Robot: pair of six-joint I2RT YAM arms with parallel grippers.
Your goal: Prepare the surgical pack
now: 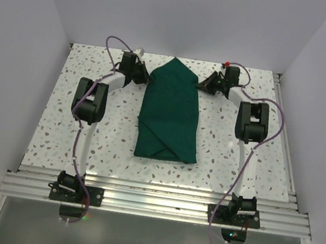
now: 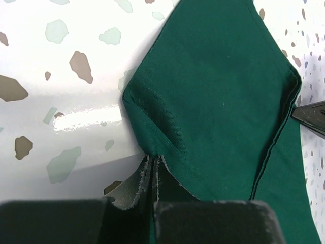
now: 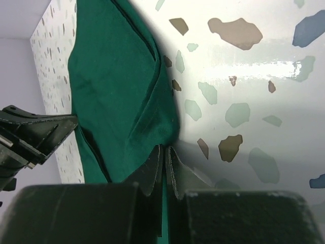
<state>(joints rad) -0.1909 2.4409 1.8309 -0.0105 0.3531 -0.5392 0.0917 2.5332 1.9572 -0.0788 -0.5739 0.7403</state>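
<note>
The surgical pack shows as a dark green cloth (image 1: 169,115) folded into a long bundle in the middle of the table, its far end coming to a point. My left gripper (image 1: 146,78) is shut on the cloth's left edge near that far end. In the left wrist view its tips (image 2: 154,157) pinch a fold of the cloth (image 2: 218,96). My right gripper (image 1: 199,86) is shut on the opposite edge, its tips (image 3: 165,148) closed over the cloth (image 3: 117,86). Whatever is inside the bundle is hidden.
The speckled tabletop (image 1: 107,132) has white walls on the left, right and far sides. An aluminium rail (image 1: 152,200) runs along the near edge by the arm bases. Purple cables (image 1: 116,41) loop beside both arms. The left gripper's fingertip (image 3: 35,134) shows across the cloth.
</note>
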